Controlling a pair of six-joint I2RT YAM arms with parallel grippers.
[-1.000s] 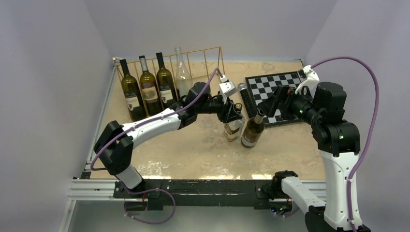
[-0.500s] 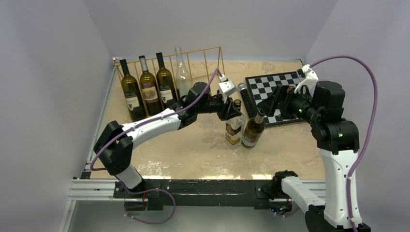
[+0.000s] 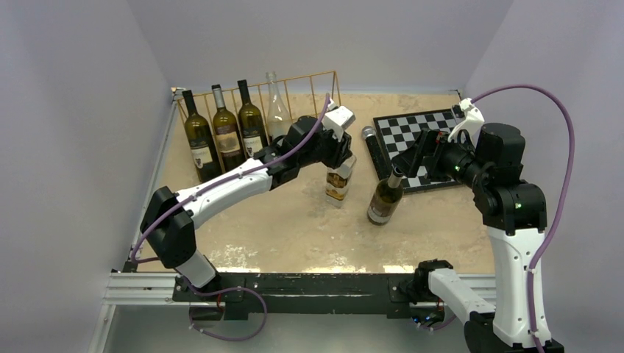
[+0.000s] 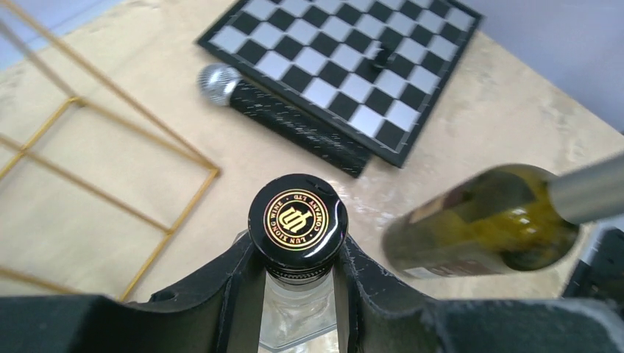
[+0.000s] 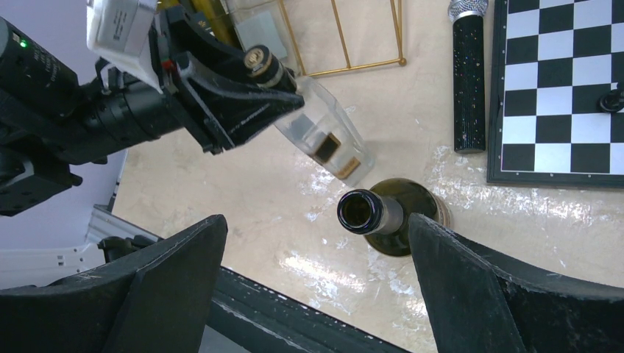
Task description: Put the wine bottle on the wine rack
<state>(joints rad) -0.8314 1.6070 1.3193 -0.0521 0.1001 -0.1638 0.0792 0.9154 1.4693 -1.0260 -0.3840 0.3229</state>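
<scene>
A sandy, marbled bench (image 3: 294,228) was seen from above, with two robot arms mounted at its near edge. At the back left stood the wine rack (image 3: 312,75), a long gold wire frame. Its left slots held three dark bottles (image 3: 227,136) and, to their right, a tall clear bottle (image 3: 277,110). The slots at its right end showed only wire.

The left arm reached across in front of the rack. The left gripper (image 4: 298,257) had its jaws clenched on the neck of a square clear bottle (image 3: 338,184), just under its black cap with a gold emblem. This bottle leaned, its cap towards the rack. It was just in front of the rack's right end and not in any slot. Whether its base touched the bench could not be told.

To its right lay a black glittery microphone (image 3: 371,147) with a silver head, just beside the left edge of a black-and-white chessboard (image 3: 430,129). One small dark chess piece (image 5: 612,99) stood on the board.

In front of the microphone a dark green bottle (image 3: 384,202) stood upright on the bench, its mouth uncorked. The right gripper (image 5: 316,220) hung above it with its jaws released and spread wide, one on each side of the bottle's neck, touching nothing.
</scene>
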